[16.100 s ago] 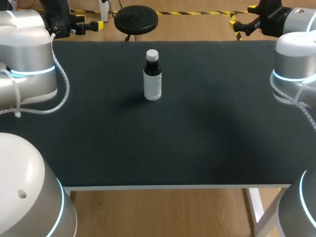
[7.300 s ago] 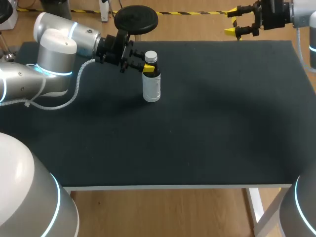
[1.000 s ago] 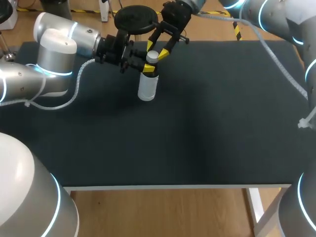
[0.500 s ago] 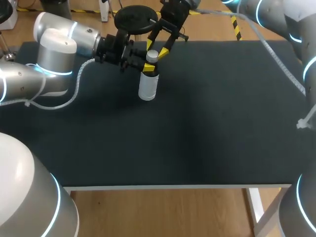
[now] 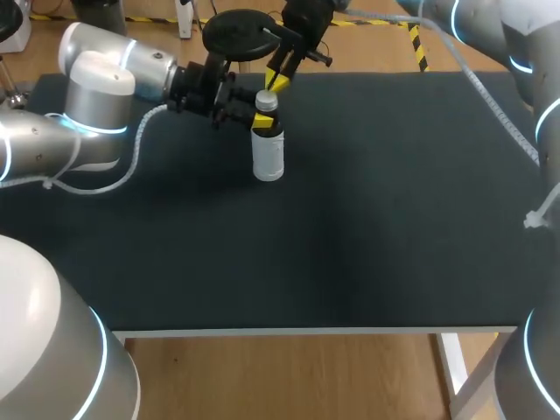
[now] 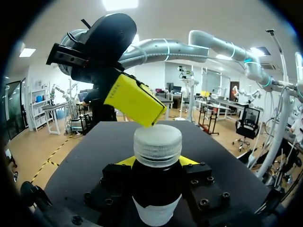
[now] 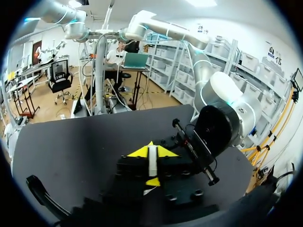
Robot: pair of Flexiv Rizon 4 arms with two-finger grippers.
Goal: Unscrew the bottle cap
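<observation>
**Bottle pinned by the neck, cap still on**

So there's one small bottle (image 5: 269, 150) standing upright on the black desk (image 5: 367, 201), toward the far edge and a bit left of the middle. The lower body is wrapped in a white label, the shoulder and neck are dark, and the top has a white ribbed screw cap (image 5: 266, 101). The dark part could be tinted glass or liquid inside, honestly can't tell which. The cap looks fully seated on the neck.

The left claw (image 5: 260, 121) comes in sideways from the left and is clamped on the bottle's neck just under the cap. In the left wrist view you can see its yellow fingertips (image 6: 125, 161) poking out on either side of the dark neck, pressed against it.

The right claw (image 5: 278, 81) reaches over from the far right and hangs tilted right above the cap. Its two yellow tips are pulled in close together, with only a thin slit between them in the right wrist view, and it's not holding anything. From the left wrist view the yellow tip sits right at the cap's top edge, either barely touching or just above it; too close to call.
</observation>
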